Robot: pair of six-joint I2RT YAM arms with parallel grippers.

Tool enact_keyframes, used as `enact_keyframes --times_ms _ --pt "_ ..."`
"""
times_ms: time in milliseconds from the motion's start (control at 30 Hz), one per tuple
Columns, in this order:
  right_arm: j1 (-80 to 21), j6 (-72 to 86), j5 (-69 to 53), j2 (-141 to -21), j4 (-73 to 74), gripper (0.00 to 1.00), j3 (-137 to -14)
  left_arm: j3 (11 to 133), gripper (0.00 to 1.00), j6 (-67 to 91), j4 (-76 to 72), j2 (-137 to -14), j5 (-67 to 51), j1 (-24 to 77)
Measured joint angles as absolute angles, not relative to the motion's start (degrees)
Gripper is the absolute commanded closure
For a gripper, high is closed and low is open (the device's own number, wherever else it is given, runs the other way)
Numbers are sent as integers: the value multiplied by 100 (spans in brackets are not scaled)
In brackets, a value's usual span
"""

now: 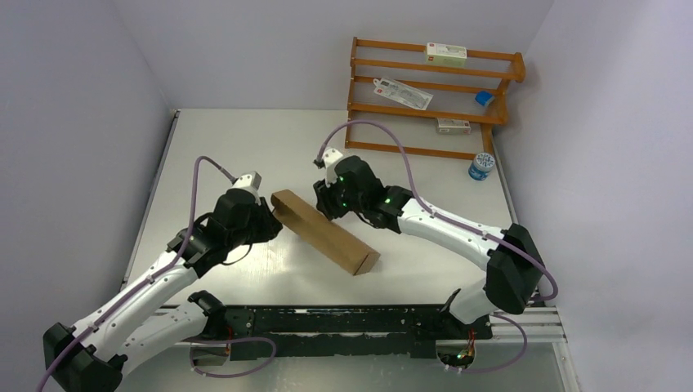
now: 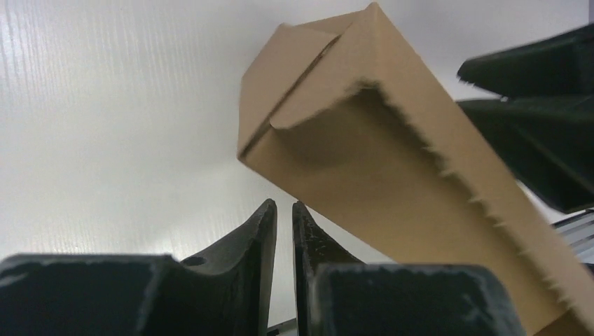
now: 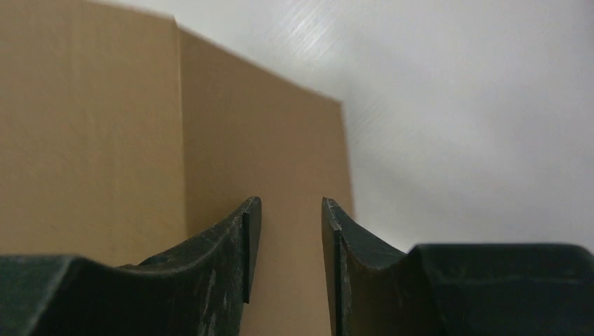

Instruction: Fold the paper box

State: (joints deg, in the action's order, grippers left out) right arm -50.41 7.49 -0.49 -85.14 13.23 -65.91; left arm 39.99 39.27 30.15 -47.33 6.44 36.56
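You have the plain brown corrugated cardboard paper box [image 1: 323,231] lying on the pale grey bench [image 1: 229,147], roughly midway between your two arms. It is folded up into a long, narrow shape, still open along one long side. It runs diagonally, one end pointing to the far left and the other toward the near right. In your left wrist view the box [image 2: 392,182] shows a tucked end flap and a ragged torn-looking edge along one long side. Your left tool [image 1: 268,217] sits at the far-left end of the box. Its black fingers [image 2: 263,231] are almost together, with only a slim gap between them and nothing in that gap. The box lies just ahead of them and to their right, and whether they touch it is not clear. Your right tool [image 1: 328,206] is at the far long side of the box, near its middle. Its fingers [image 3: 245,231] stand apart with nothing between them, and the cardboard wall [image 3: 105,140] fills the view just beyond them. At the far right corner of the bench stands an orange-brown wooden rack [image 1: 433,98] carrying small white cartons [image 1: 445,54].
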Motion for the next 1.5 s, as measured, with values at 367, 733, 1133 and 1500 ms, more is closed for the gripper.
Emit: enact_keyframes --times_ms 367,733,1133,1500 --pt "-4991 766 685 -8158 1514 42 -6488 4108 69 3717 2897 -4818 934 3656" --pt "-4982 1072 1033 -7677 1855 32 -6567 4252 50 3682 2864 -4880 1155 3656" --pt "-4567 2689 1396 -7686 2075 29 -5227 3267 19 4064 1955 -5478 563 3253" --pt "-3706 2930 475 -8366 1181 36 -4906 2480 33 4368 -193 -6873 -1660 2051"
